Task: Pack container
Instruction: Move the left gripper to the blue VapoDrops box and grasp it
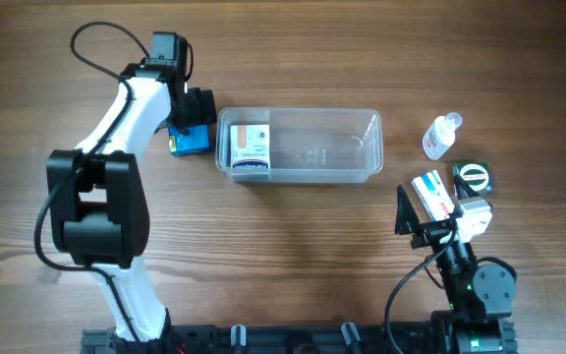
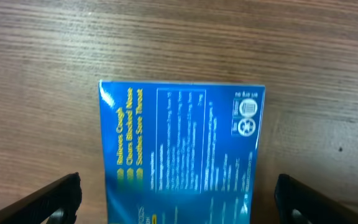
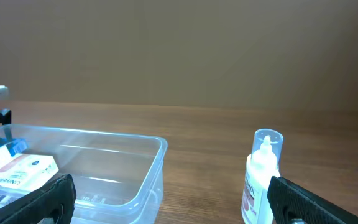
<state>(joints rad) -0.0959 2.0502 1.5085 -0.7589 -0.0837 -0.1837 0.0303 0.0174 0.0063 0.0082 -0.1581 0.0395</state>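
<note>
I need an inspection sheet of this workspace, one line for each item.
Surface: wooden table, no spills seen.
Job's things: clear container holds one white box at its left end; blue box outside, left of it.
Clutter: small bottle, dark square box, red-and-white box at right.
Grippers: left gripper open over blue box; right gripper open, holding nothing.
Cables: black cable loops above left arm; another by right arm base.
Surroundings: plain brown backdrop.

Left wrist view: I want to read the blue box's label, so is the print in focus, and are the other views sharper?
Left wrist: the blue box has soft print, blurrier toward the bottom. Overhead: sharp, evenly lit, the container showing only faint glare. Right wrist: the small bottle is crisp.
</note>
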